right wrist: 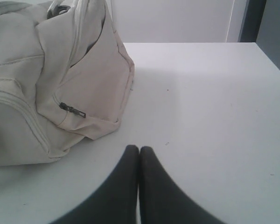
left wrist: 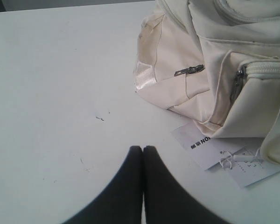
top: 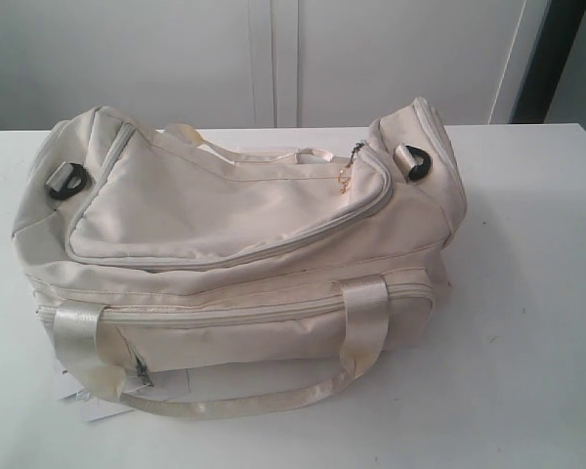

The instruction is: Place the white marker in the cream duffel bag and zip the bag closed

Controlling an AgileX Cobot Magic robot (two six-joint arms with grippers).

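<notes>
Soft cream fabric duffel bag point(top: 244, 225) partly covers its white paper tag point(left wrist: 201, 151); left end effector point(left wrist: 143, 148) and right end effector point(right wrist: 139, 148) pinched together, empty.

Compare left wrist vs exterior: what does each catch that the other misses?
Left wrist only: the left gripper, shut over the table, and a small zipper pull on the end of the cream duffel bag. Exterior only: the gold charm and the black D-rings at both ends. Both: the bag, the table and the white paper tag. Neither shows the white marker.
</notes>
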